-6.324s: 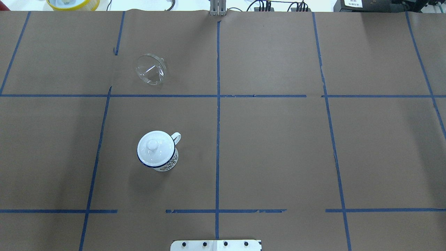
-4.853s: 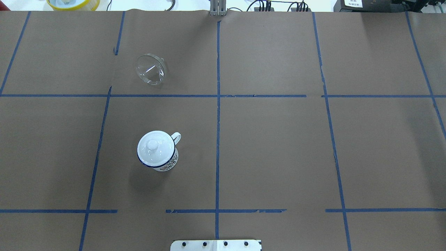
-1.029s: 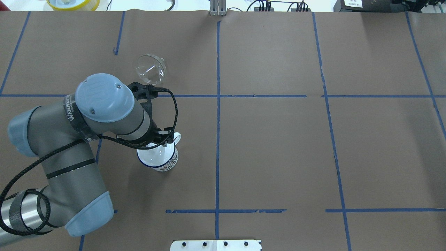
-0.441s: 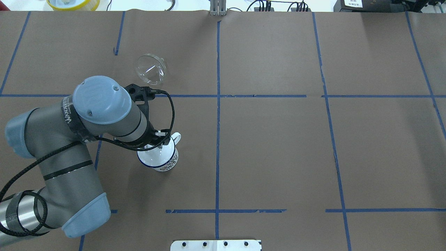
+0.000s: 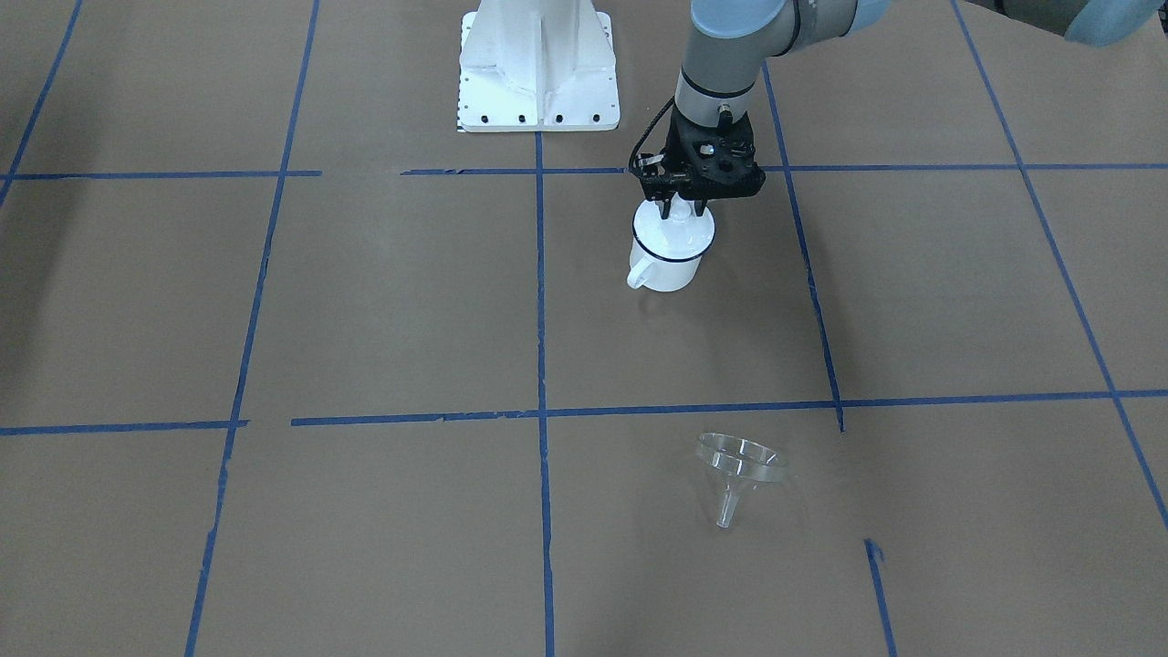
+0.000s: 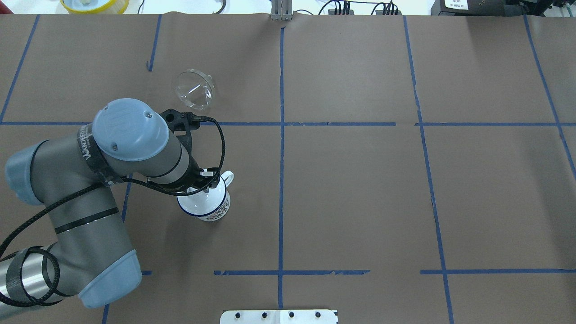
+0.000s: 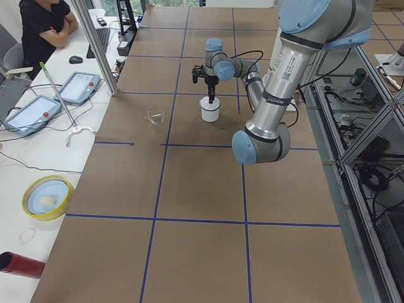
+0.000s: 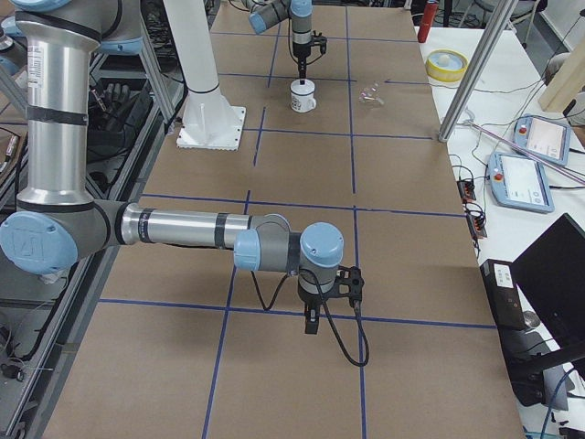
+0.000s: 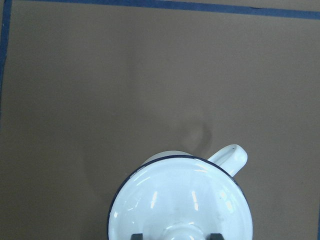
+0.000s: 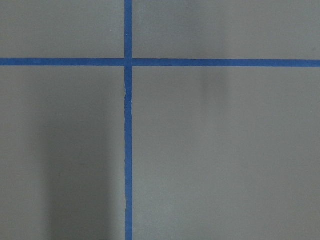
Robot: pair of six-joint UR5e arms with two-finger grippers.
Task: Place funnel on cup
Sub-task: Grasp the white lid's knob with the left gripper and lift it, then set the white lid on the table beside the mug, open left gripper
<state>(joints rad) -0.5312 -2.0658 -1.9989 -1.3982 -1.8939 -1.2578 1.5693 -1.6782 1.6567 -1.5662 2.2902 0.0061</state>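
two arms, one at work: the left pincer (image 5: 682, 212) hangs over the cup (image 5: 669, 265), its fingers (image 9: 137, 236) straddling the knob of the lid (image 9: 180, 200) that caps it, likely because the mouth must be cleared before anything can seat there. whether they already pinch the knob cannot be told. the funnel (image 5: 737, 467) lies tipped on the counter (image 6: 360, 193), well apart from the cup. only the left wrist view shows the knob between the fingertips, which the arm hides from overhead; the front-facing view shows the funnel's spout. the right pincer (image 8: 311, 322) hangs far off, whether open or shut impossible to tell.
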